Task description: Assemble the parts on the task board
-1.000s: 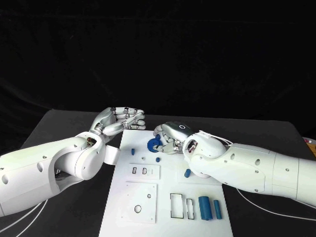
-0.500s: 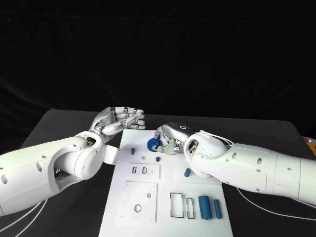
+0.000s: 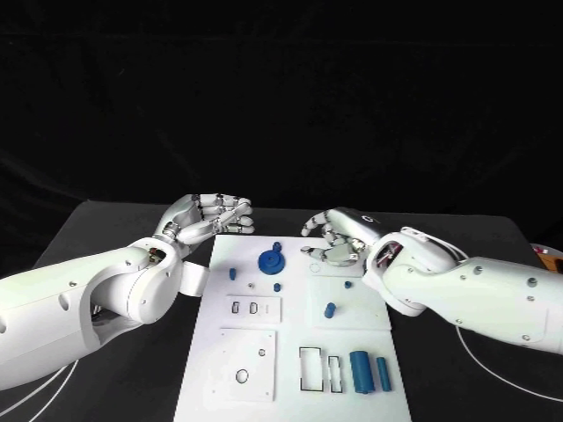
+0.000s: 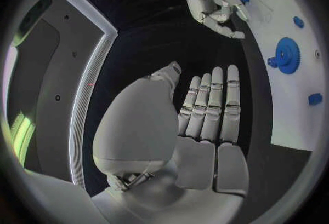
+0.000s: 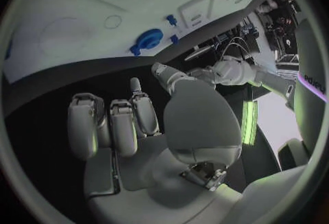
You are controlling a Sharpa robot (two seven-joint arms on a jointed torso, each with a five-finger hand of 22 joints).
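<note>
The white task board [image 3: 295, 338] lies in the middle of the black table. A blue gear [image 3: 272, 261] rests on its far part, also seen as the blue gear [image 4: 287, 55] and the blue gear [image 5: 146, 41]. Small blue pegs [image 3: 232, 273] [image 3: 330, 309] stand near it. My right hand [image 3: 339, 237] hovers just right of the gear, apart from it, fingers loosely bent and holding nothing. My left hand [image 3: 212, 215] hangs over the board's far left corner, fingers side by side, thumb apart, empty.
Two blue cylinders [image 3: 361, 371] lie by a rectangular slot near the board's front right. Square plates with slots and holes [image 3: 250, 352] take up the board's left half. An orange object [image 3: 554, 261] sits at the table's right edge.
My right hand has let go of the blue gear and drawn back to the right. The gear now lies on the board by itself. The left hand has barely moved.
</note>
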